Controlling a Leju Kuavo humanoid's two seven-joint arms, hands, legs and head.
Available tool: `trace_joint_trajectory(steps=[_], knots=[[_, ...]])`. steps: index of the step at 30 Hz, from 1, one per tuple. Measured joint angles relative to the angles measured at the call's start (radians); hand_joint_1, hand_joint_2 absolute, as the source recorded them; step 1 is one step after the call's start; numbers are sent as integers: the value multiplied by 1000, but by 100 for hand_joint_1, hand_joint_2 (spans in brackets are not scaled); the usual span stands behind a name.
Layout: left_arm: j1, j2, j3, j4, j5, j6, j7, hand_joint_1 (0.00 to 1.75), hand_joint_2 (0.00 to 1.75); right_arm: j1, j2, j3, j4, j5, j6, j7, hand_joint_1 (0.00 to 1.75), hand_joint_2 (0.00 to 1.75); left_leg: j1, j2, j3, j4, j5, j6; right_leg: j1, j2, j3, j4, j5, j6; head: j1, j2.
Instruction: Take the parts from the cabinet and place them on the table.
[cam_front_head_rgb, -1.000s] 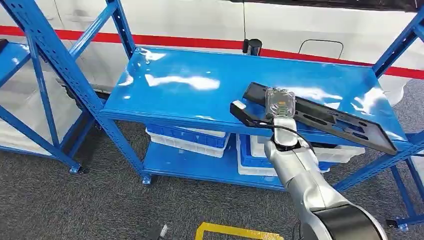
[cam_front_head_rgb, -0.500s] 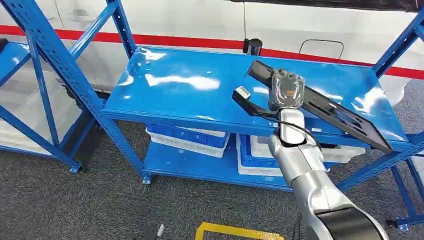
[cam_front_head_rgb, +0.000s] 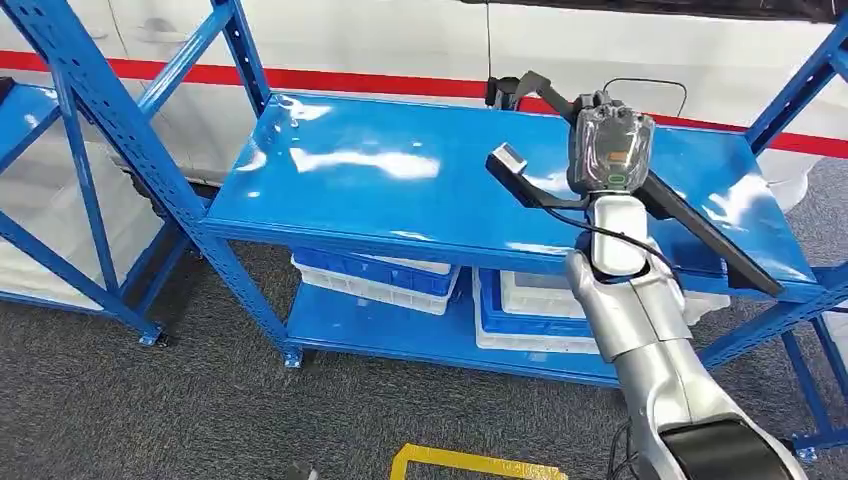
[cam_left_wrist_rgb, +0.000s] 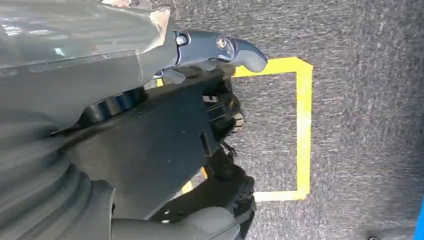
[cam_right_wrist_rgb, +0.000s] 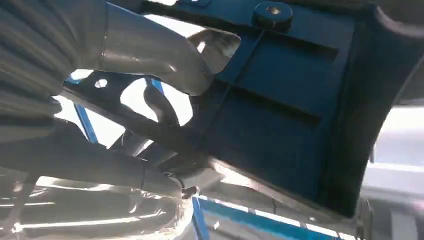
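Note:
A long black plastic part (cam_front_head_rgb: 712, 238) with slots is tilted up above the top of the blue shelf (cam_front_head_rgb: 390, 170), one end (cam_front_head_rgb: 509, 160) pointing left. My right hand (cam_front_head_rgb: 609, 148) grips it near its middle, raised over the shelf's right half. In the right wrist view the thumb (cam_right_wrist_rgb: 155, 47) and darker fingers (cam_right_wrist_rgb: 160, 107) wrap the part's ribbed underside (cam_right_wrist_rgb: 280, 105). My left hand (cam_left_wrist_rgb: 100, 55) hangs by my side over the floor, its thumb (cam_left_wrist_rgb: 225, 47) stuck out, nothing in it.
White and blue bins (cam_front_head_rgb: 375, 280) (cam_front_head_rgb: 540, 300) sit on the lower shelf. Blue uprights and braces (cam_front_head_rgb: 110, 130) (cam_front_head_rgb: 800, 90) frame the rack, with another rack (cam_front_head_rgb: 20, 110) at the left. A black post (cam_front_head_rgb: 505, 93) stands at the shelf's back edge. Yellow tape (cam_front_head_rgb: 470, 462) marks the carpet.
My right arm has lifted the black part off the shelf top, carrying it almost straight up, and the part now tilts more steeply.

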Motion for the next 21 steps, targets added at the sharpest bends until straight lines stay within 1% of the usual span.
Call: trace_joint_trajectory(steps=[8,21], knots=[[5,1,0,2,0,-2,-3,0,175,1,-22,23,-54,0,0,0,175,175,0,0,0,0,0,0,0,0,0,0,0,0,0,0],[6,1,0,2,5,-6,-3,0,175,4,-30,26,-96,0,0,-14,175,175,0,0,0,0,0,0,0,0,0,0,0,0,0,0]])
